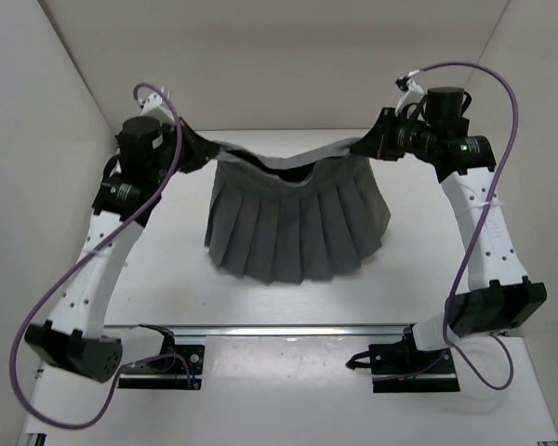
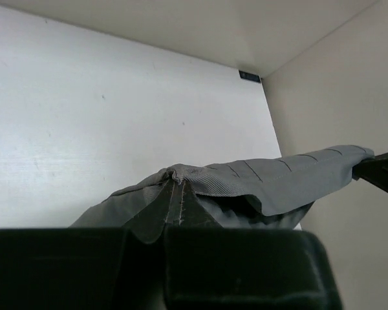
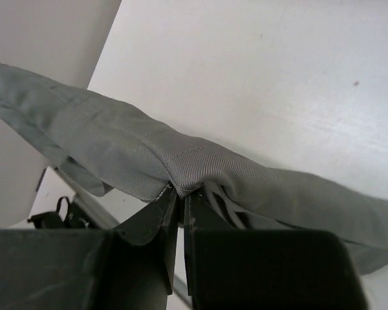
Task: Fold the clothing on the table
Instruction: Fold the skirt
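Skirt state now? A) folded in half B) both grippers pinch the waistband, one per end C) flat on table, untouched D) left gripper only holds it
B: the left gripper and right gripper are each shut on one end of the waistband of the pleated skirt, which sags between them.

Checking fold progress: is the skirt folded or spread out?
Spread, not folded: the clothing hangs fanned open, its waistband held at each end by the left gripper and right gripper.

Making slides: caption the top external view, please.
Left hand and right hand hold the pleated clothing by its waistband over the table.
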Controlling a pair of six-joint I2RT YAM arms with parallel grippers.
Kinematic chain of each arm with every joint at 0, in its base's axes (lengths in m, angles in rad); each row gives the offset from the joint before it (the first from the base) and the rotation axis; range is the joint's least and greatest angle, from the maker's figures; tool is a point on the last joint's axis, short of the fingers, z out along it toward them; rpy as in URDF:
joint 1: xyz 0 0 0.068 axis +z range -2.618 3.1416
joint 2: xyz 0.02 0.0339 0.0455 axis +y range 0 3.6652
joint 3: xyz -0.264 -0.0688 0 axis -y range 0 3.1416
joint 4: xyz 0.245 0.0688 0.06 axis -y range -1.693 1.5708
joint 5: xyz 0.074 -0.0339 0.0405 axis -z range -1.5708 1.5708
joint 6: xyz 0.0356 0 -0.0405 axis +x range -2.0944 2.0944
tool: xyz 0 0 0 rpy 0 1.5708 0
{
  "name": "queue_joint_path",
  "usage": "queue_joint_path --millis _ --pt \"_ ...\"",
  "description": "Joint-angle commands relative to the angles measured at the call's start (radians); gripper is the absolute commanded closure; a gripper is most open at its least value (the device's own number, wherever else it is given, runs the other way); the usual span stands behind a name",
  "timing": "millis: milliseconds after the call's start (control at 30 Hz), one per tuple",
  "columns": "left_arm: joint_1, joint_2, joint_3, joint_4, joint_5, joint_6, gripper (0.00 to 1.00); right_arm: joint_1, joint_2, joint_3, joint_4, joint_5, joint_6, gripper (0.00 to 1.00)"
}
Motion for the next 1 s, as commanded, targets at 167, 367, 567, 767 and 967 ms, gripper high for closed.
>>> queue_joint_path --millis 167,367,567,767,967 --pt "0.002 -0.036 0.141 -0.055 -0.05 0.085 1.0 -0.005 -0.081 0.002 0.052 0.034 -0.032 1.0" --pt "-0.019 -0.187 -0.402 0.078 0.008 -0.011 1.0 0.047 -0.148 -0.412 0.101 0.112 -0.02 1.0" --pt "-0.01 -0.254 -0.702 0.081 0.069 -0.038 1.0 0.065 -0.188 -0.739 0.098 0.138 -0.008 1.0" --pt "-0.079 -0.443 -0.84 -0.019 0.086 -0.117 1.0 0.087 -0.337 -0.856 0.001 0.161 0.051 1.0" --pt "-0.104 -0.656 -0.907 -0.14 0.105 -0.212 1.0 0.116 -0.473 -0.974 -0.096 0.125 0.112 1.0"
